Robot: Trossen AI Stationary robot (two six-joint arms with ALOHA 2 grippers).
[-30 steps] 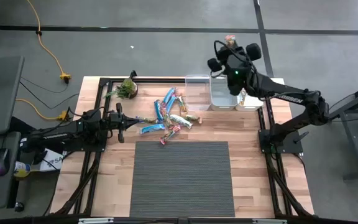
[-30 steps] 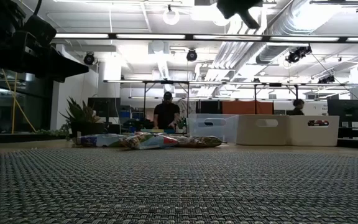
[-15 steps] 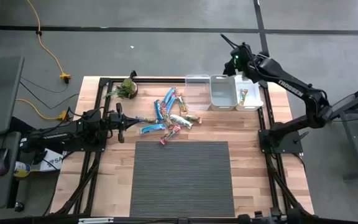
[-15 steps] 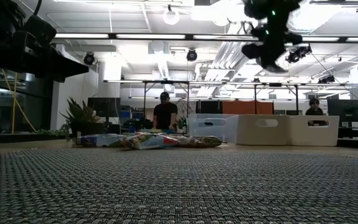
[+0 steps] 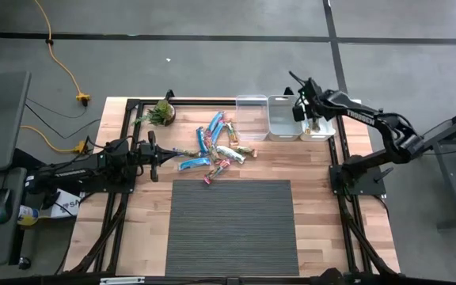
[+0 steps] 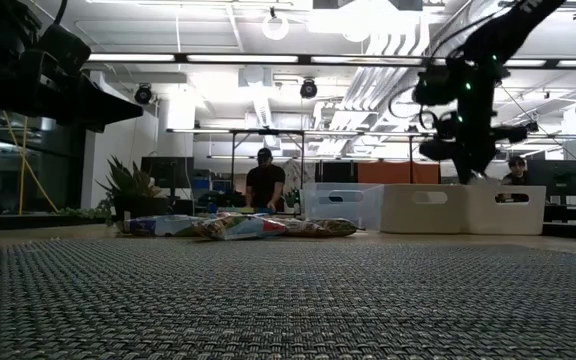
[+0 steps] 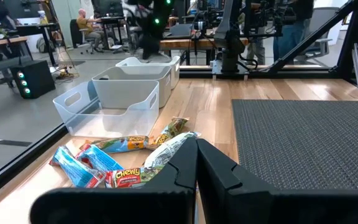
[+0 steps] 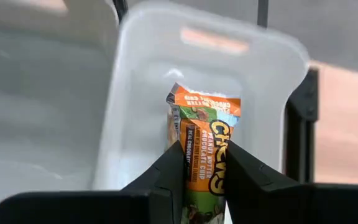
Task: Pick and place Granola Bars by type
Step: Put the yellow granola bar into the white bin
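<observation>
- The right claw (image 8: 202,163) hung over the rightmost bin (image 5: 323,131), pinching a yellow-green granola bar (image 8: 205,149) not yet released.
- One like bar (image 5: 310,123) already lay inside it.
- About ten bars (image 5: 216,149) remained piled on the desk (image 5: 315,206).
- The left claw (image 7: 196,163) waited shut beside the pile.

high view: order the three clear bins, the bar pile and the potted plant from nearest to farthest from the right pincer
Measured from the right pincer, which holds a bar above the bins:
1. Rightmost bin, right under it.
2. Middle bin, just beside.
3. Leftmost bin, end of the row.
4. Bar pile, table centre.
5. Potted plant, far left corner.
</observation>
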